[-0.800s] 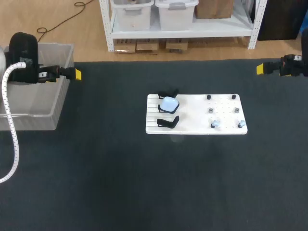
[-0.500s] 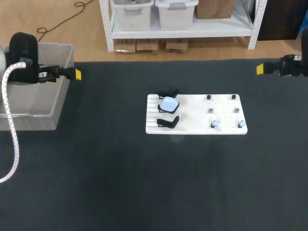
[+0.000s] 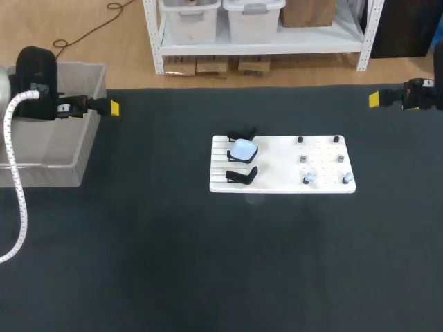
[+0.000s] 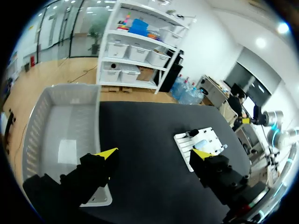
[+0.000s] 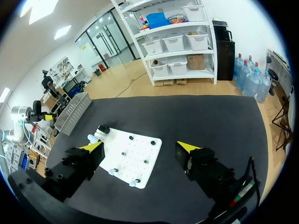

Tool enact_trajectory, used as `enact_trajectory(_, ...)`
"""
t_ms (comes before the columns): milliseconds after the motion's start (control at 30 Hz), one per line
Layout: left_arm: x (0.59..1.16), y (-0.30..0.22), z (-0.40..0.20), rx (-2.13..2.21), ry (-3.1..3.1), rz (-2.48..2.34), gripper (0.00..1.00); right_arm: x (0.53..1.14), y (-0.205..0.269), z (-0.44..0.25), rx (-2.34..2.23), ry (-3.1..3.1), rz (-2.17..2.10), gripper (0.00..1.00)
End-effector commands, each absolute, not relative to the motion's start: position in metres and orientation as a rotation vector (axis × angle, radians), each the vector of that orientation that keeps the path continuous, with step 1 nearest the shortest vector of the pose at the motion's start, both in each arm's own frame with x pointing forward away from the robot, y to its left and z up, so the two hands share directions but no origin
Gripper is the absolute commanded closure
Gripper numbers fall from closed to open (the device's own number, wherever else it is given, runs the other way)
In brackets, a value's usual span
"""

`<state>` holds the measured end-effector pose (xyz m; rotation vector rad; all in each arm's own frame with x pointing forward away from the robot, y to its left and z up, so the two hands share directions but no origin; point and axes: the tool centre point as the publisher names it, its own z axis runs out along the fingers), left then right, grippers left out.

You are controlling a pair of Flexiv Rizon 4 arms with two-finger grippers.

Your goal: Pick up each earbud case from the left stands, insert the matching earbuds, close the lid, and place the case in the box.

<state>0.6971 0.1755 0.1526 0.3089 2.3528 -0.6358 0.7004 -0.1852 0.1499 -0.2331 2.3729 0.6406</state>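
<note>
- Surface (image 3: 173, 263): dark mat, everything sits on it.
- Box (image 3: 79, 66): beside the left fingers (image 3: 111, 108), which are spread wide and empty.
- Right fingers (image 3: 374, 99): also wide apart, holding nothing. The board (image 3: 325, 155) is well ahead of them.
- Case (image 3: 243, 149): on its stand, well ahead of the left fingers. I'd move across to it, pinch its sides and lift clear.
- Earbuds (image 3: 309, 178): on the board, ahead of the right fingers.

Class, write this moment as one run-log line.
left gripper: open, at box edge | right gripper: open, far right | earbud case: on board, ungrasped
</note>
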Motion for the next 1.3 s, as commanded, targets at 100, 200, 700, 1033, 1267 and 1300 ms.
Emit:
enact_trajectory(100, 0.702, 0.167, 0.161, 0.45, 2.29, -0.718, 0.0, 0.7, -0.186, 0.15, -0.234, 2.373, 0.642, 0.0)
enact_trajectory(200, 0.705, 0.16, 0.164, 0.549, 2.254, -0.733, 0.0, 0.7, -0.186, 0.15, -0.234, 2.373, 0.642, 0.0)
enact_trajectory(700, 0.731, 0.114, 0.16, 1.179, 2.056, -0.711, 0.0, 0.7, -0.186, 0.15, -0.234, 2.373, 0.642, 0.0)
enact_trajectory(1033, 0.747, 0.07, 0.141, 1.438, 1.893, -0.711, 0.0, 0.7, -0.186, 0.15, -0.234, 2.373, 0.642, 0.0)
enact_trajectory(1267, 0.75, 0.035, 0.131, 1.573, 1.734, -0.744, 0.0, 0.7, -0.186, 0.15, -0.234, 2.373, 0.642, 0.0)
enact_trajectory(1300, 0.749, 0.03, 0.13, 1.586, 1.714, -0.749, 0.0, 0.7, -0.186, 0.15, -0.234, 2.373, 0.642, 0.0)
